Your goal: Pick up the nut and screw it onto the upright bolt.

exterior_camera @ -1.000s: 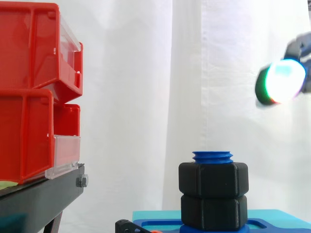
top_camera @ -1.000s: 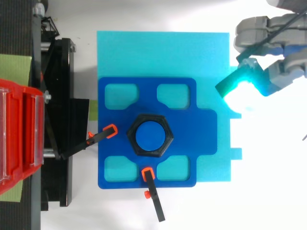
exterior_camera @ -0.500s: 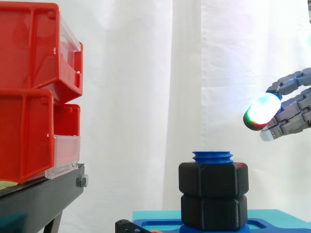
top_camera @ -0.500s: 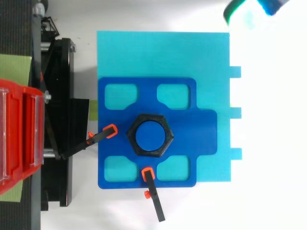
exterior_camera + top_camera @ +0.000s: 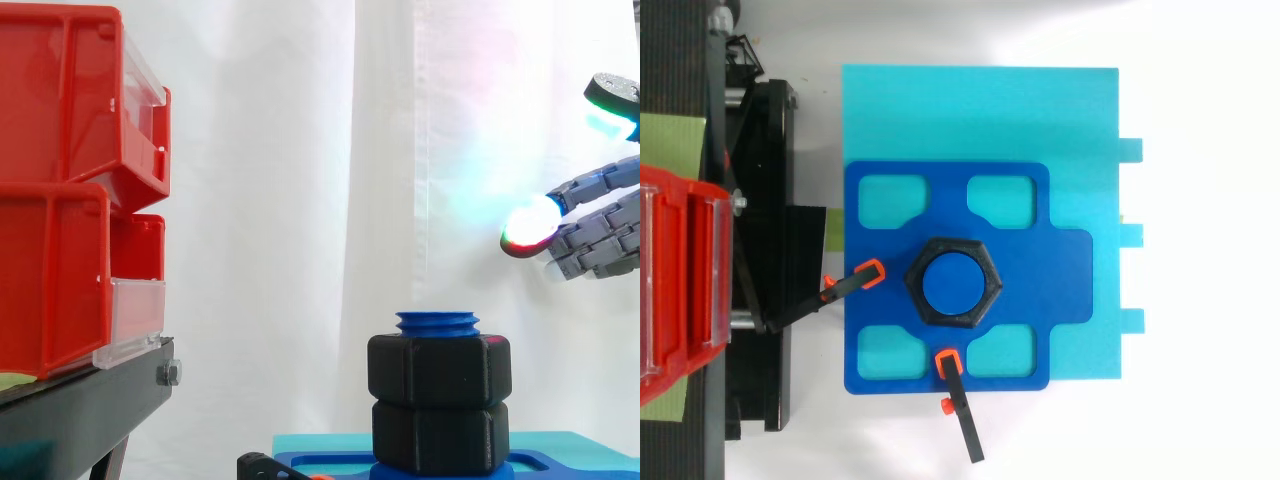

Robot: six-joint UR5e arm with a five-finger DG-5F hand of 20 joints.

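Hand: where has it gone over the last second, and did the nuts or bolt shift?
The hand drew off from the right edge of the cyan plate, out past the top view's upper edge; in the side view it hangs open, high right of the bolt, holding nothing. Nothing grasped or released. Both black nuts stay on the bolt; blue fixture unmoved.

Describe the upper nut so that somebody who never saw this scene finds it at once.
Find the cyan board, then the dark blue plate on it. From the plate's middle rises a blue bolt carrying two black nuts, one stacked on the other. The upper nut sits just under the bolt's bare threaded tip, above the lower nut.
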